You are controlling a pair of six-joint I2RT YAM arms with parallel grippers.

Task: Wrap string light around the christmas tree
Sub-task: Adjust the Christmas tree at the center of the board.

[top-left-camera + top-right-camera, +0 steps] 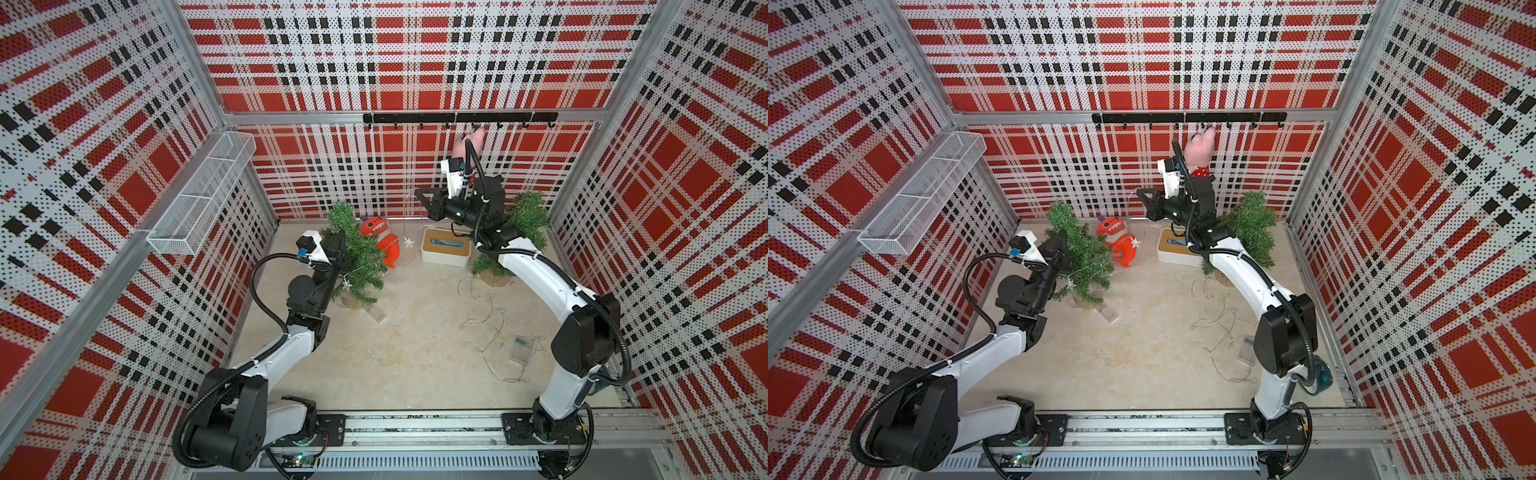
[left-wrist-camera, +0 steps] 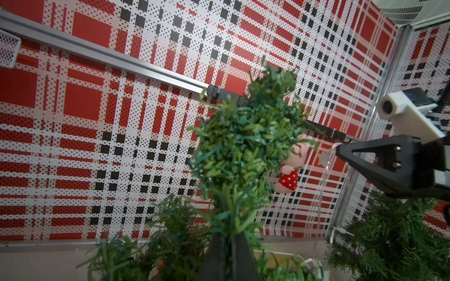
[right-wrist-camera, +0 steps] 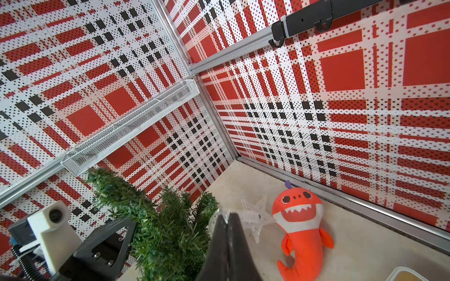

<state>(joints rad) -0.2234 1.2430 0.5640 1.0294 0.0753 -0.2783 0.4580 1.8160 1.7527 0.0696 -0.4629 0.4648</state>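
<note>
Three perforated metal wall panels (image 1: 395,62), printed in a red, white and black plaid, close in the cell. They meet at bare aluminium corner posts (image 1: 195,62), and a horizontal aluminium beam (image 1: 291,118) crosses the back wall. A long white wire-mesh basket shelf (image 1: 199,195), split into compartments, hangs on the left-hand wall, and a black rail of small hooks (image 1: 457,117) runs along the back beam. The floor (image 1: 407,353) is a pale beige, mottled, stone-look surface, evenly lit with only soft shadows.
</note>
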